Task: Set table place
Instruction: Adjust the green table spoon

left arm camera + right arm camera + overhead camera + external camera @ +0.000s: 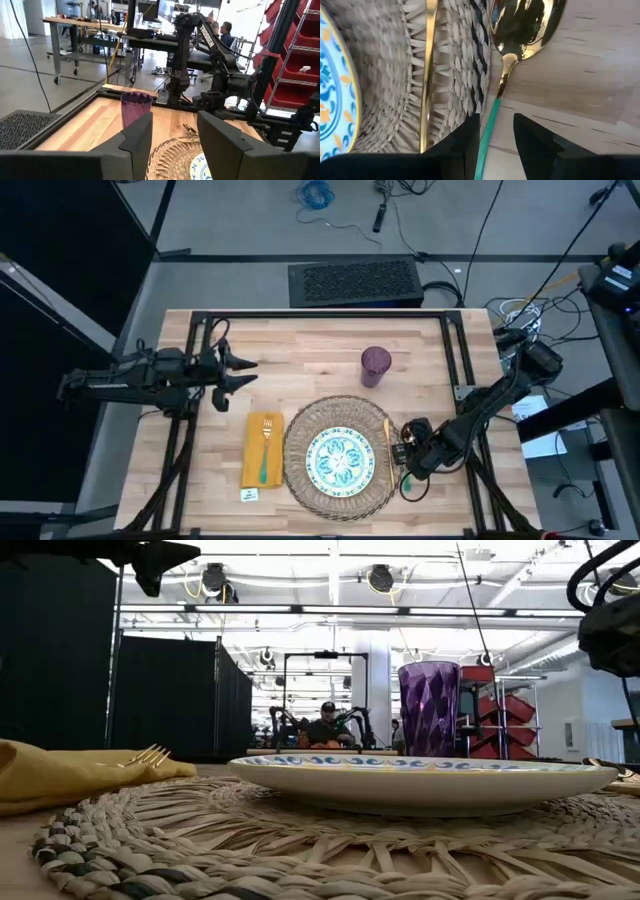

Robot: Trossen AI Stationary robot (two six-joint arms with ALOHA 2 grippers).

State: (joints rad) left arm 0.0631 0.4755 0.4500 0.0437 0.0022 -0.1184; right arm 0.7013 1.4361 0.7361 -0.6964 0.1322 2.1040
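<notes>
1. Two dark arms work over the light wood tabletop [310, 345]. The right hand [408, 452] is down at the right edge of the round woven straw mat [340, 495], and the left hand [240, 370] hovers well apart, above the tabletop's left side.
2. The right hand's fingers [535, 137] stand slightly apart around the green handle of a gold spoon [520, 30]; whether they touch it I cannot tell. The spoon's bowl lies at the mat's border, partly on the wood.
3. Just beside the spoon, a slim gold piece of cutlery [426, 75] lies on the mat between the border and the plate.
4. The blue-green patterned plate [340, 458] sits in the middle of the mat.
5. The mustard-yellow napkin [262, 450] lies just left of the mat, with a green-handled gold fork [266, 445] on top.
6. The purple cup [375, 365] stands upright behind the mat, on bare wood.
7. The left hand's fingers [137, 140] are apart, holding nothing.
</notes>
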